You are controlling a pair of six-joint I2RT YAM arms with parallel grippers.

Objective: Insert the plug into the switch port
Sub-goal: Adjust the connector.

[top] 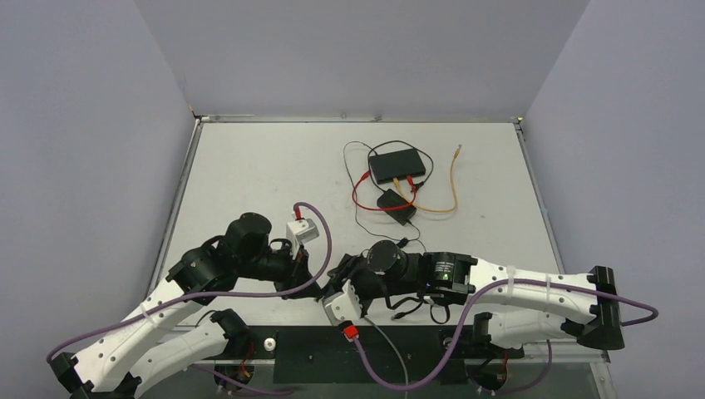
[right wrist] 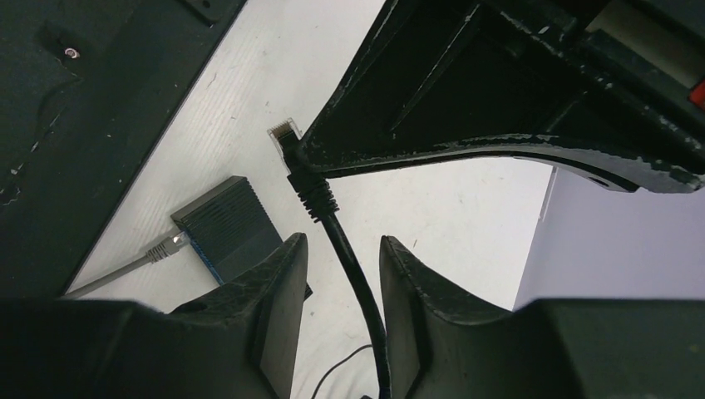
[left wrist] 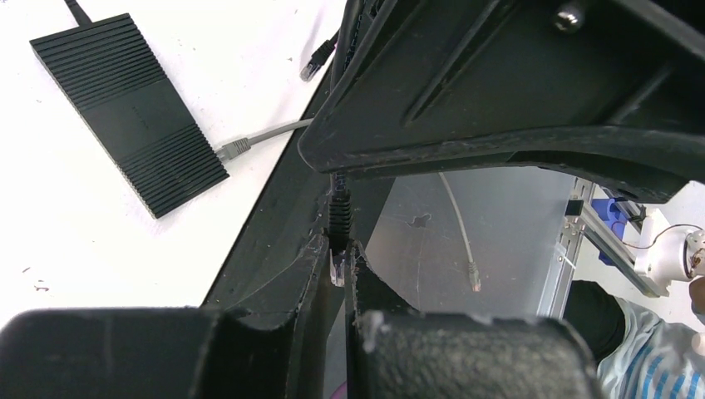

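Observation:
My left gripper [left wrist: 337,253] is shut on a clear plug [left wrist: 337,268] with a black boot. In the right wrist view the plug's tip [right wrist: 285,131] sticks out past the left gripper's fingers, above the table. Its black cable [right wrist: 349,258] runs down between the fingers of my right gripper [right wrist: 342,249], which is open around it without pinching. The two grippers [top: 312,281] [top: 342,273] meet near the table's front centre. A black ribbed box [left wrist: 129,112] [right wrist: 229,229] lies on the table nearby, with a grey plug [left wrist: 235,150] at its edge. A black switch [top: 397,165] sits far back.
Red and orange cables loop around the far switch, with a smaller black box [top: 396,206] in front of it. A loose black plug [left wrist: 316,60] lies on the table. The black front strip [top: 316,345] borders the near edge. A grey cable end [left wrist: 474,276] hangs below.

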